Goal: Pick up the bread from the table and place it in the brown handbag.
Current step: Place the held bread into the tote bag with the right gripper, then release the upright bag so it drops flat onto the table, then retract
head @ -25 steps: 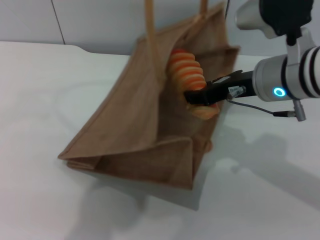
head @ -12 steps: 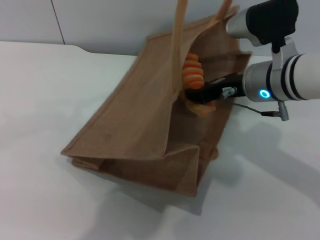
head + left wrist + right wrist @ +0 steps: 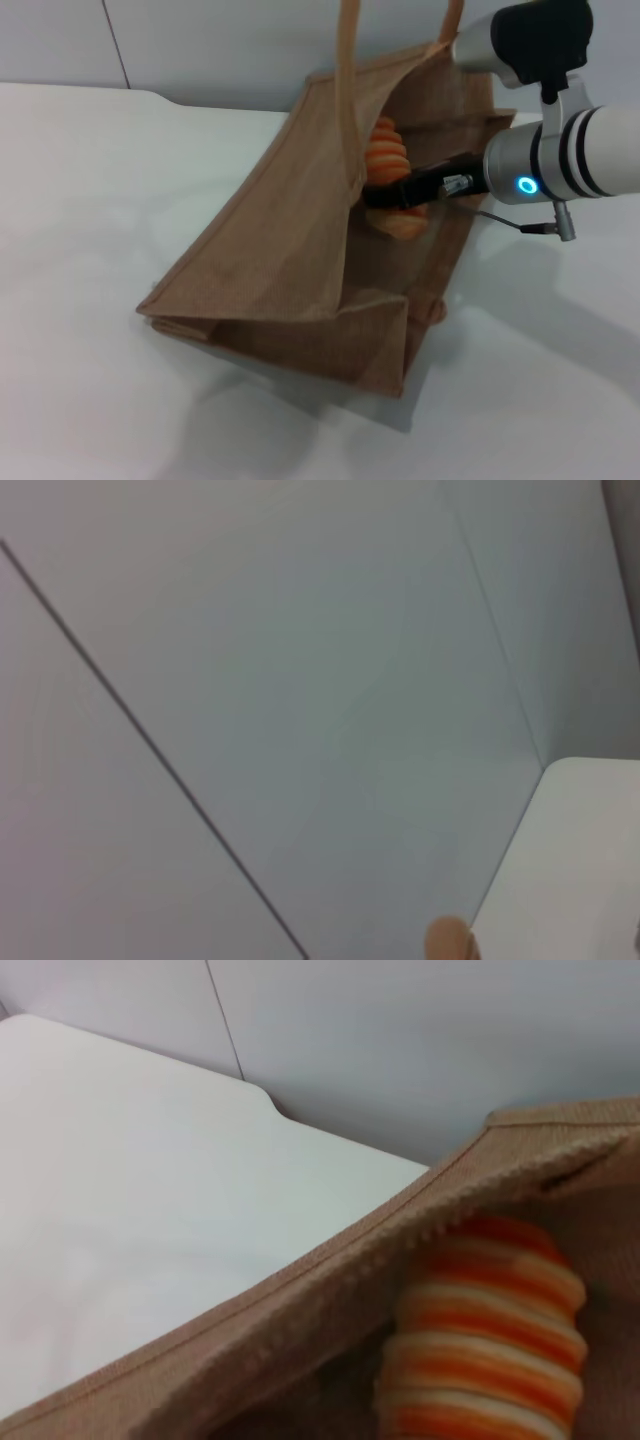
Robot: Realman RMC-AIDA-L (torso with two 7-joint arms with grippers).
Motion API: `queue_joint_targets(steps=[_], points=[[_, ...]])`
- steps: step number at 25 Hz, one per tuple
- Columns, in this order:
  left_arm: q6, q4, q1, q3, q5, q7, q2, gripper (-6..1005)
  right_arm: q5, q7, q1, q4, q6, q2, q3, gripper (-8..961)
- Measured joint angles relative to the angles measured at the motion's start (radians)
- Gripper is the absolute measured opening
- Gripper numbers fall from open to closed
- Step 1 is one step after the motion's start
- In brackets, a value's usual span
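One bread [image 3: 386, 152] loaf is in view, along with one brown handbag [image 3: 270, 260] carrying two strap handles. One table [image 3: 90, 200] lies beneath, and one gripper, the right gripper [image 3: 385, 195], is visible

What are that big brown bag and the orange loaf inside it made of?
The bag looks like coarse woven jute or burlap: matte tan cloth with a visible weave and a stitched edge, seen close in the right wrist view. The loaf looks glossy, with smooth, even orange and pale ridges, so it may be a plastic model rather than real bread. The right gripper is letting go of it inside the bag.
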Motion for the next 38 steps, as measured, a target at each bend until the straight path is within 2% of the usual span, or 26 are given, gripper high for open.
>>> queue_joint_targets(steps=[3,8,16,22,23,29,30,34,38], points=[[0.007,0.000,0.019,-0.013,0.001,0.000,0.001,240,-0.005,-0.006,-0.006,0.000,0.022,-0.001,0.018,585],[0.012,0.000,0.047,-0.046,0.002,0.000,0.002,244,-0.006,-0.054,-0.044,-0.026,0.073,-0.001,0.080,829],[0.012,0.000,0.065,-0.078,0.030,0.004,0.002,250,-0.011,-0.083,-0.087,-0.075,0.119,0.000,0.135,860],[0.051,0.006,0.115,-0.095,0.082,0.002,0.001,255,-0.145,-0.077,-0.134,-0.107,0.145,0.001,0.248,858],[0.109,0.009,0.159,-0.112,0.071,0.003,0.000,256,-0.169,-0.077,-0.152,-0.126,0.142,0.001,0.271,858],[0.255,-0.016,0.271,-0.141,-0.064,0.067,0.006,260,-0.232,-0.089,-0.271,-0.211,-0.016,0.004,0.313,856],[0.263,-0.030,0.280,-0.156,-0.097,0.087,0.006,261,-0.235,-0.089,-0.294,-0.208,-0.064,0.004,0.326,856],[0.269,-0.079,0.283,-0.201,-0.166,0.113,0.003,264,-0.235,-0.092,-0.300,-0.188,-0.081,0.003,0.360,855],[0.270,-0.116,0.275,-0.203,-0.186,0.133,0.002,268,-0.236,-0.092,-0.292,-0.161,-0.085,0.001,0.370,856]])
